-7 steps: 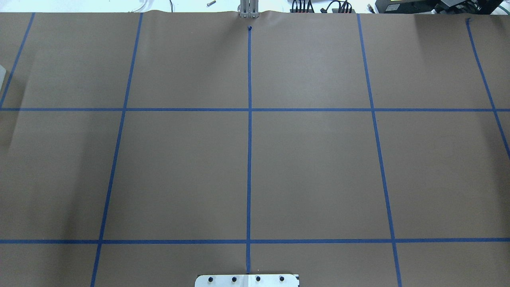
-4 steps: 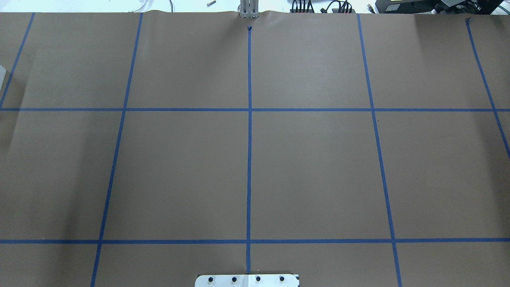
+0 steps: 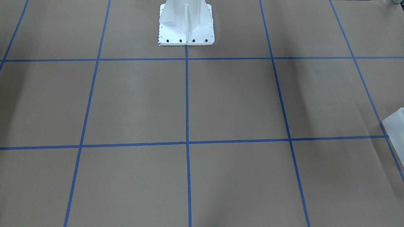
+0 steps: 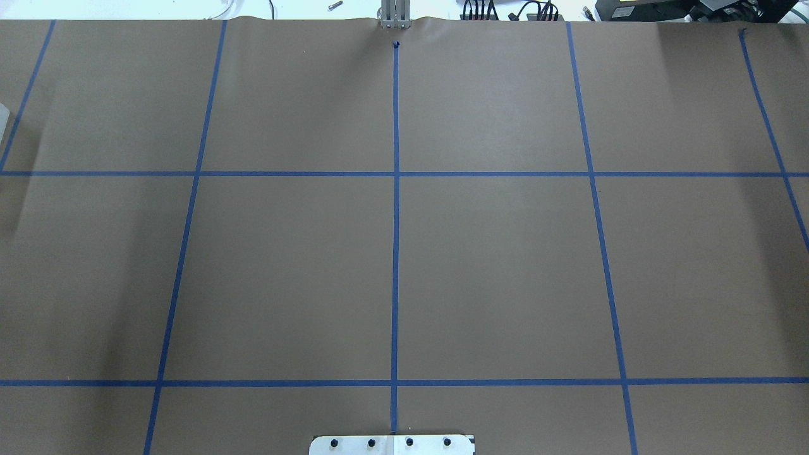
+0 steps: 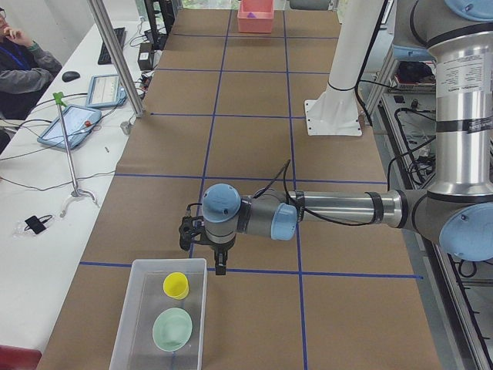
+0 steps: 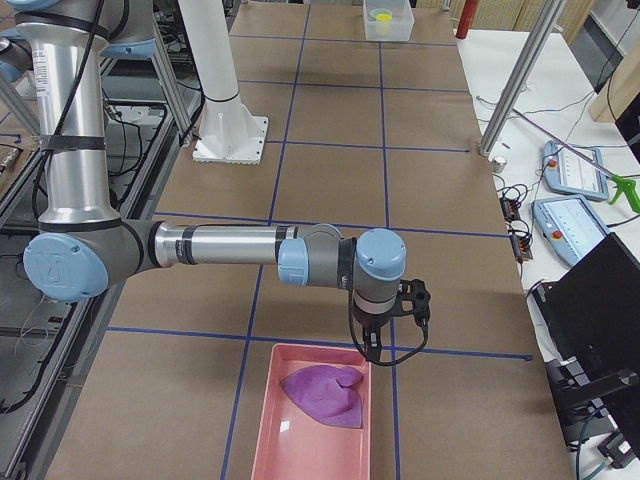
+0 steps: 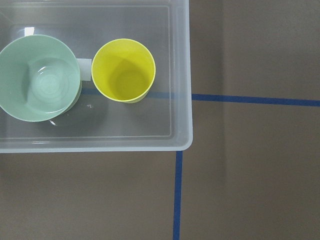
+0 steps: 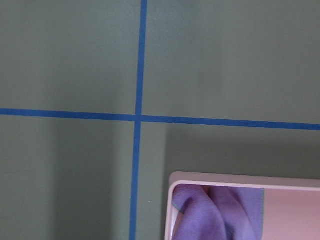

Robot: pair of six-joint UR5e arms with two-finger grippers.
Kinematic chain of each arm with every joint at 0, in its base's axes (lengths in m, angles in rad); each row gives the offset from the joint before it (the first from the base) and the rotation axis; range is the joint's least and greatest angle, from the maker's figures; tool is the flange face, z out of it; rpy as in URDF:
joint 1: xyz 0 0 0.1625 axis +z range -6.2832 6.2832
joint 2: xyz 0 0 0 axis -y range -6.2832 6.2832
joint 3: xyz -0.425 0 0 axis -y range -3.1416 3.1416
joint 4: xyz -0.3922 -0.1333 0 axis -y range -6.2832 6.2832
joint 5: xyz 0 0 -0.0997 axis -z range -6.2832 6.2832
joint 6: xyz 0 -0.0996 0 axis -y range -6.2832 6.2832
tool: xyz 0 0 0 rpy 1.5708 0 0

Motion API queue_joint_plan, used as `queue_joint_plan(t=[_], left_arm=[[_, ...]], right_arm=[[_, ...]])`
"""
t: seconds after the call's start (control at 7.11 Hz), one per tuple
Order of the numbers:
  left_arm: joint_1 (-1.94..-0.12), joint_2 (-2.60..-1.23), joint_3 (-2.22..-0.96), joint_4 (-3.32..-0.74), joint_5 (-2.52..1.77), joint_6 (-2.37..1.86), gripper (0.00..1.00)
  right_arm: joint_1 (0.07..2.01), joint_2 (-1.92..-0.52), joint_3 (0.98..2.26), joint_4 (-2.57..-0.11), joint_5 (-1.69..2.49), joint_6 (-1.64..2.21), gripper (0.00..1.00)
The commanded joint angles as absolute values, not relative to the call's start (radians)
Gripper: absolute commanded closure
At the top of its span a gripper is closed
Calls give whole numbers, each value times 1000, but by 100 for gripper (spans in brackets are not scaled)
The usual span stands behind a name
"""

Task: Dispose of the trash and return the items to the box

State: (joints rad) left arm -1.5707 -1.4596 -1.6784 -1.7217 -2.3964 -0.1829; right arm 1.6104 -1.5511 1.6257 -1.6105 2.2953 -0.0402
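The box [image 5: 146, 339] is a frosted translucent container at the table's left end; a corner of it also shows in the front view [image 3: 395, 126]. In it stand a yellow cup [image 7: 124, 70] and a green bowl [image 7: 40, 77]. My left gripper [image 5: 220, 268] hangs just beside the box's near corner, above the table; I cannot tell if it is open or shut. At the right end a pink tray [image 6: 300, 450] holds a crumpled purple cloth [image 6: 325, 392]. My right gripper [image 6: 374, 352] hangs over the tray's far edge; I cannot tell its state. Neither wrist view shows fingers.
The white bolted pedestal [image 3: 186, 25] stands at the robot's side of the brown paper-covered table with its blue tape grid. An operator [image 5: 19, 50] sits at a side bench with tablets [image 5: 69, 127]. A metal post [image 5: 115, 58] rises at the table's far edge.
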Motion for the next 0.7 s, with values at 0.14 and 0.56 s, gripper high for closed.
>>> queue_joint_plan(t=[0.14,0.56], left_arm=[[-1572,-1438,-1671,-1733,-2399,-198,2],[-1571,-1442,-1672,-1796,-2398,-202,2]], right_arm=[[1569,-1619,1652,-1458,2293,-8,0],[1566,-1646,1649,-1419,2299,3,0]])
